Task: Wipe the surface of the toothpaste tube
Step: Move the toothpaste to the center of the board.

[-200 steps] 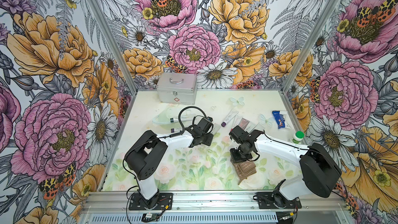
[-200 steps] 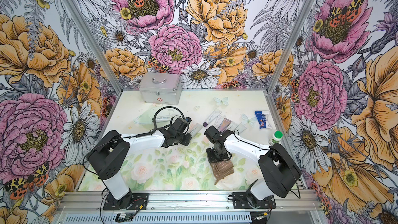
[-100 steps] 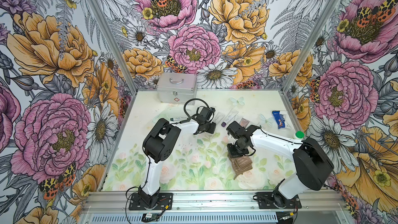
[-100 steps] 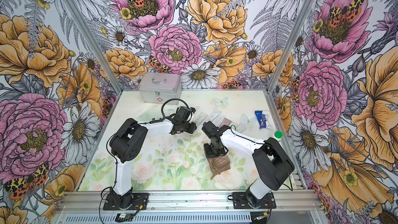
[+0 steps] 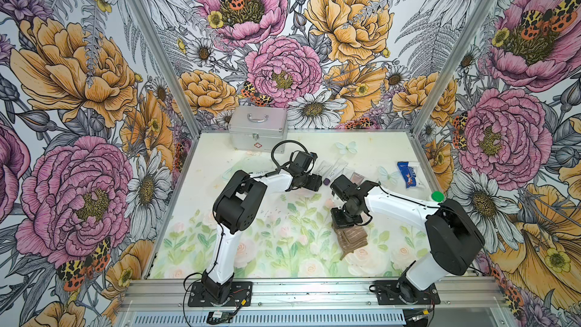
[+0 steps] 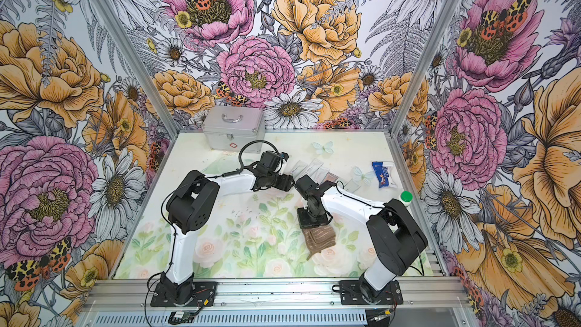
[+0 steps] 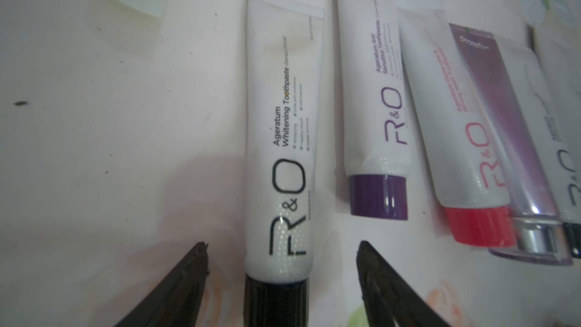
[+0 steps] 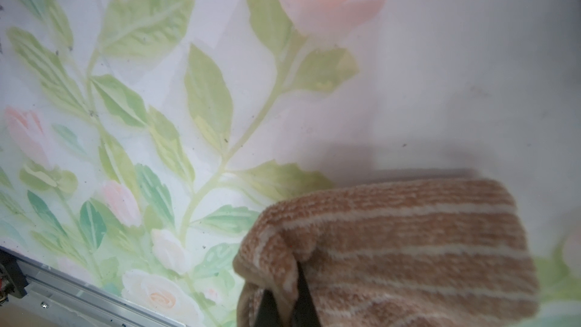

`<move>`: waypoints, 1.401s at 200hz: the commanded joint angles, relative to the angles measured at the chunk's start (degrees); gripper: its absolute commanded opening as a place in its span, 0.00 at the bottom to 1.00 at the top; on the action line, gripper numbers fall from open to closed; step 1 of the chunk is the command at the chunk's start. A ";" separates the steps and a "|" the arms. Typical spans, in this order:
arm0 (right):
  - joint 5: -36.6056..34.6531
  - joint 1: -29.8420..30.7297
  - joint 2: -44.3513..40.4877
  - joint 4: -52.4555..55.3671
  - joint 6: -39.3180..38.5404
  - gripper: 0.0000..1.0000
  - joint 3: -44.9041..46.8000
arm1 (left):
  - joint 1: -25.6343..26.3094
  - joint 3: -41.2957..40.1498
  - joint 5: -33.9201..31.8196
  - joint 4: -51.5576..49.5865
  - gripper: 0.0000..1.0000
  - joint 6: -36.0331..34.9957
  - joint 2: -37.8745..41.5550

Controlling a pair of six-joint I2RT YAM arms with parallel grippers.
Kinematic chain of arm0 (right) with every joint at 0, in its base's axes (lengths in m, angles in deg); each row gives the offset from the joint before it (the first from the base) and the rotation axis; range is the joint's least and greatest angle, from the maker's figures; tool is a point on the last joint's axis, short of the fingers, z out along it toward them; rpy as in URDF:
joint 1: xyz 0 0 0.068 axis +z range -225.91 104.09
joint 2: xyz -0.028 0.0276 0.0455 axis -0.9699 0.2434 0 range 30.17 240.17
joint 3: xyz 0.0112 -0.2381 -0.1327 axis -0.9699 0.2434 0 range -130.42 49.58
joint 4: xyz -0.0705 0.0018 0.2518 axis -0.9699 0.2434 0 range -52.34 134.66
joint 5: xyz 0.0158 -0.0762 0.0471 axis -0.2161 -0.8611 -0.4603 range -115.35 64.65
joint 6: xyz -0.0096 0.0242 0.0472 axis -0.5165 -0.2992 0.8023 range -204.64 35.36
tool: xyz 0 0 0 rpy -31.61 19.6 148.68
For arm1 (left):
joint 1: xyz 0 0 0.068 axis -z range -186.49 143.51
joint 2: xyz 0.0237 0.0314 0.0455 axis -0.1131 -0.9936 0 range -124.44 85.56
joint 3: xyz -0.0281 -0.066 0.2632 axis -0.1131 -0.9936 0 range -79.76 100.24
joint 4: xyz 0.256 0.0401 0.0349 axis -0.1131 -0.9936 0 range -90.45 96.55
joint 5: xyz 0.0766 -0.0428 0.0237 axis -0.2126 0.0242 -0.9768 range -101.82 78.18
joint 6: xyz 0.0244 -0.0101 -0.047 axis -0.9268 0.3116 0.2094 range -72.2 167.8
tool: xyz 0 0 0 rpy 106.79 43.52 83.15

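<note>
Item: right gripper [image 8: 284, 290], nearest the base rail, jaws clamped on a fold at the edge of the brown striped cloth [image 8: 393, 246], which rests bunched on the floral table [image 5: 283, 246] under it. Risk: the hold is on a thin fold only, so the cloth could slip free or trail and drag when carried. Item: left gripper [image 7: 282, 244], further in, jaws apart and standing either side of the toothpaste tube [image 7: 279, 139] at its black-cap end, touching neither side. Item: the toothpaste tube itself, white, lying flat on the table as the end piece of a row, cap toward the left gripper, well apart from the cloth (faint yellowish marks show near its crimped end, so I judge the wiping unfinished, though that is not certain). Risk: a close on the round cap or shoulder may squirt the tube out sideways; a close on the soft body may dent it or press out paste. Item: purple-capped tube [image 7: 374, 114], just beside the task tube, then a red-capped tube [image 7: 446, 139]. Risk: the jaw on that side has little room and could nudge the row. Risk: both wrists sit near each other mid-table, so bringing the cloth across invites an arm clash. Item: silver case [image 5: 257, 128], at the far wall, out of play.
</note>
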 commanded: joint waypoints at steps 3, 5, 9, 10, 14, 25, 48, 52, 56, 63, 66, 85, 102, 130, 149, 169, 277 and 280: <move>0.71 -0.30 -0.36 -0.37 -1.12 0.00 -0.53 | -1.52 -4.19 -2.25 -2.15 0.89 0.92 10.07; 0.72 -0.25 -0.40 -0.37 -1.11 0.00 -0.52 | -1.74 -4.65 -2.29 -2.39 0.89 1.09 10.80; 0.86 -0.30 -0.36 -0.33 -1.16 0.00 -0.51 | -2.09 -5.30 -2.31 -2.96 0.90 1.34 11.94; 0.91 -0.30 -0.41 -0.35 -1.21 0.00 -0.51 | -2.20 -5.40 -2.35 -3.21 0.90 1.43 12.25; 0.95 -0.30 -0.46 -0.36 -1.18 0.00 -0.47 | -2.64 -5.92 -2.48 -3.84 0.91 1.67 13.35; 1.04 -0.21 -0.55 -0.45 -1.23 0.00 -0.42 | -3.77 -7.23 -3.54 -6.38 0.92 2.41 16.81; 1.17 0.05 -0.81 -0.38 -1.43 0.00 -0.27 | -5.99 -11.74 -6.47 -8.99 0.93 3.38 22.06; 1.22 0.18 -0.88 -0.40 -1.43 0.00 -0.29 | -6.45 -12.49 -6.87 -9.30 0.93 3.73 22.78; 1.23 0.19 -1.00 -0.37 -1.45 0.00 -0.17 | -6.96 -13.15 -7.14 -9.58 0.93 4.09 23.48; 1.29 0.25 -1.00 -0.34 -1.54 0.00 -0.11 | -7.88 -14.32 -7.61 -9.78 0.93 4.73 24.54; 1.30 0.23 -1.04 -0.39 -1.52 0.00 -0.08 | -8.35 -14.73 -7.80 -9.81 0.93 5.01 24.95; 1.39 0.40 -1.10 -0.38 -1.65 0.00 -0.16 | -11.15 -16.76 -8.04 -10.01 0.94 6.18 25.90; 1.55 0.49 -1.24 -0.37 -1.78 0.00 -0.34 | -12.78 -17.28 -8.64 -10.33 0.94 6.27 25.38; 1.57 0.51 -1.89 -0.37 -1.88 0.00 0.22 | -15.42 -17.60 -9.94 -10.74 0.94 6.44 23.79; 1.57 0.49 -2.63 -0.37 -1.87 0.00 0.76 | -17.34 -17.38 -9.80 -10.76 0.94 6.74 22.90; 1.48 0.50 -3.09 -0.32 -1.92 0.00 1.07 | -18.77 -16.72 -8.81 -10.84 0.95 7.04 21.18; 1.31 0.50 -4.32 -0.46 -1.87 0.00 1.71 | -15.41 -19.38 -9.14 -10.69 0.93 8.53 19.53; 1.31 0.49 -4.32 -0.46 -1.95 0.00 1.65 | -15.06 -19.70 -9.27 -10.75 0.93 8.56 19.70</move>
